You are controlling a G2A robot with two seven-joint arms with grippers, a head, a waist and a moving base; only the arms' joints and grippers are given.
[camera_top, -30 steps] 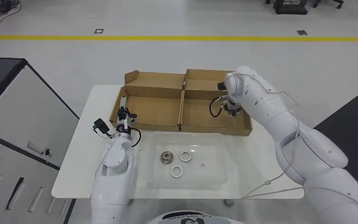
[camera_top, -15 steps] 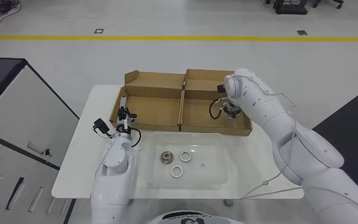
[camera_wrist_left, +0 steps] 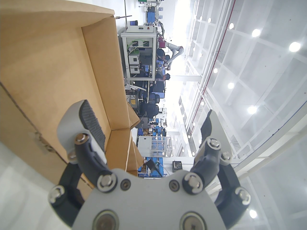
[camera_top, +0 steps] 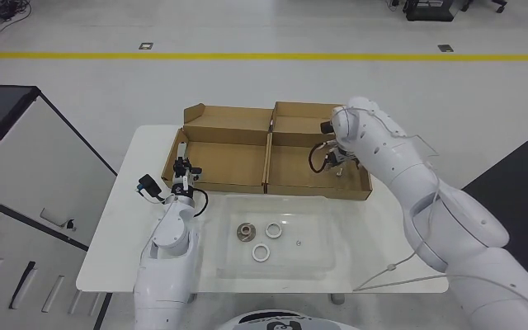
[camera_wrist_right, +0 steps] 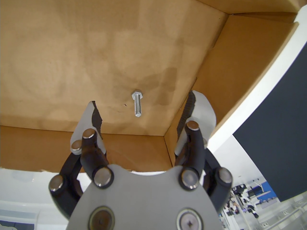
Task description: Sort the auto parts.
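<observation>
A bolt (camera_wrist_right: 137, 105) lies flat on the bare floor of the right cardboard box (camera_wrist_right: 72, 48), toward one corner. The right gripper (camera_wrist_right: 143, 108) hangs over it, spread wide and empty. The left gripper (camera_wrist_left: 147, 112), also spread and empty, stands just beside the outer end wall of the left cardboard box (camera_top: 223, 161). In front of the boxes, a clear tray (camera_top: 318, 252) on the white table (camera_top: 124, 239) holds a metal hub (camera_top: 244, 233) and two white rings (camera_top: 274, 230). Beyond the table a yellow line (camera_top: 247, 55) crosses the grey floor.

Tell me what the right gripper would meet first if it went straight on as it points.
Probably the bolt lying on the floor of the cardboard box, almost centred ahead of the open right gripper. Depth is unclear, so it could touch bare floor beside the bolt.
</observation>
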